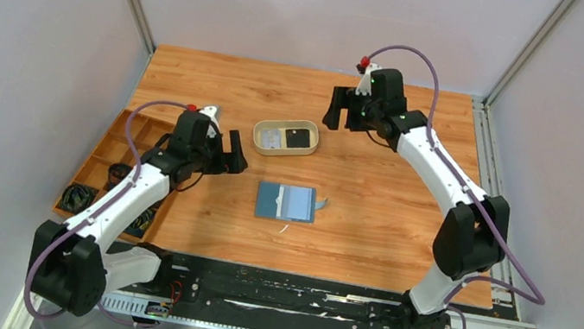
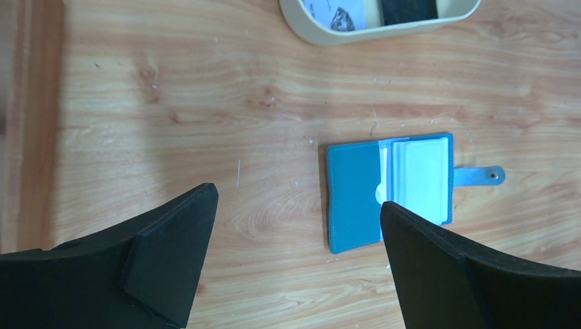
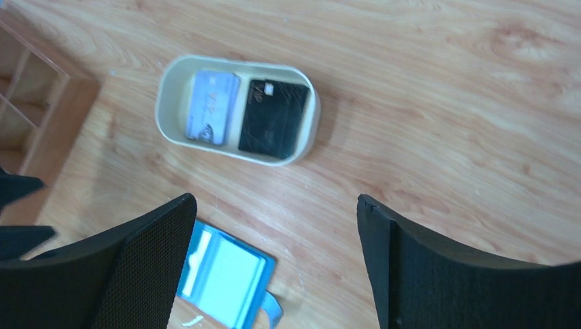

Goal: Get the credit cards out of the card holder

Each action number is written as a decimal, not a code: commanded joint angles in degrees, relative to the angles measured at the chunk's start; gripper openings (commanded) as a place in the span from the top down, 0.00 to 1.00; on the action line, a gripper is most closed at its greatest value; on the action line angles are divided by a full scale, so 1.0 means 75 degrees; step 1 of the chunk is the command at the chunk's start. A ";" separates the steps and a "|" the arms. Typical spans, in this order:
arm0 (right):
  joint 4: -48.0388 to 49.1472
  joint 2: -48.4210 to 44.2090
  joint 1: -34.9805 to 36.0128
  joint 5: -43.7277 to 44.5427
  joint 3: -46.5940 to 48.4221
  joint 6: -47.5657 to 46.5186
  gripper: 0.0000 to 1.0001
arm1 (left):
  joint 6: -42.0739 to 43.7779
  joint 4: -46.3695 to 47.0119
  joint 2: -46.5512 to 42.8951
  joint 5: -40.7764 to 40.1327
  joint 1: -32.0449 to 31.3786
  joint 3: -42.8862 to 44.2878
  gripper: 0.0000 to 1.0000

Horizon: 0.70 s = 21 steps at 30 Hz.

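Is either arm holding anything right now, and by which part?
Nothing is held. The left gripper and the right gripper are both open and empty; the card holder lies open, apart from both.

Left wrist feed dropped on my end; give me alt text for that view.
The teal card holder lies open on the table, a pale card in the pocket beside its snap tab. The open left gripper frames the bottom of the view, holding nothing. At the top, a beige tray holds a printed card and a black card.
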 commanded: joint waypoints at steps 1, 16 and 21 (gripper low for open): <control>0.0409 -0.0693 0.0065 0.0653 -0.1219 -0.0372 0.09 | 0.0299 -0.0259 -0.0569 -0.0562 0.0067 0.0155 0.00; 0.1174 -0.2258 -0.0234 0.0838 -0.3954 0.0037 0.07 | 0.0476 -0.0193 -0.1648 -0.1811 0.0067 0.0282 0.00; 0.1451 -0.2346 -0.0343 0.0494 -0.4227 0.0020 0.07 | 0.0481 -0.0156 -0.1657 -0.1907 0.0067 0.0346 0.00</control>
